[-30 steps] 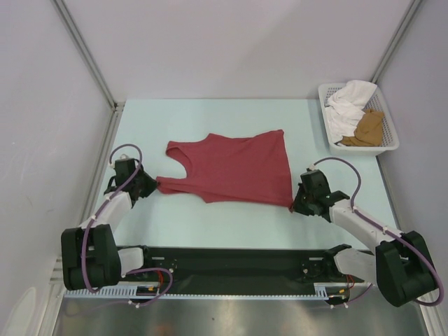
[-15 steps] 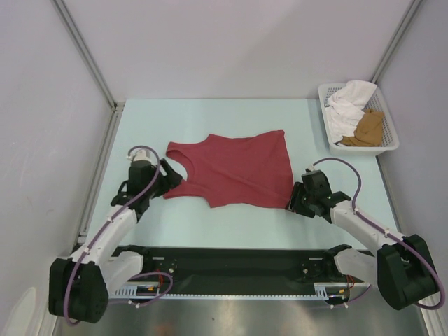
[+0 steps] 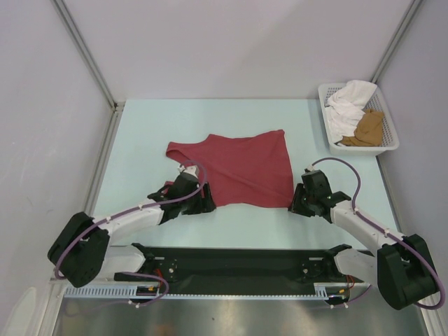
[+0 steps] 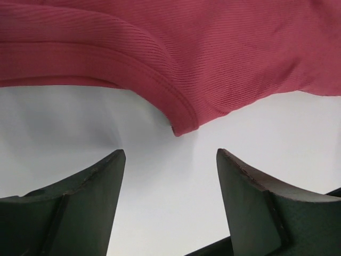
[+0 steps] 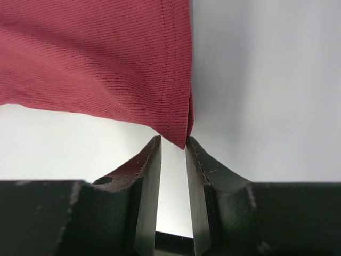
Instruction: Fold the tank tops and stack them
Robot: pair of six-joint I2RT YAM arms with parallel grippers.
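Observation:
The dark red tank top (image 3: 245, 168) lies spread on the table, neck to the left and hem to the right. My left gripper (image 3: 207, 203) is at its near left edge, open and empty. In the left wrist view the open gripper (image 4: 170, 152) has the underarm corner of the red top (image 4: 213, 53) just ahead of it. My right gripper (image 3: 294, 203) is at the near hem corner. Its jaws (image 5: 173, 140) stand a narrow gap apart, with the corner of the red top (image 5: 96, 58) at their tips. The tan-brown tank top (image 3: 369, 128) lies crumpled in the basket.
The white mesh basket (image 3: 392, 145) stands at the back right and also holds a white cloth (image 3: 348, 105). Metal frame posts and grey walls close in both sides. A black base rail (image 3: 231, 262) runs along the near edge.
My left gripper swept right along the near side after letting go of the lower strap, and now stands open. The right gripper has barely moved.

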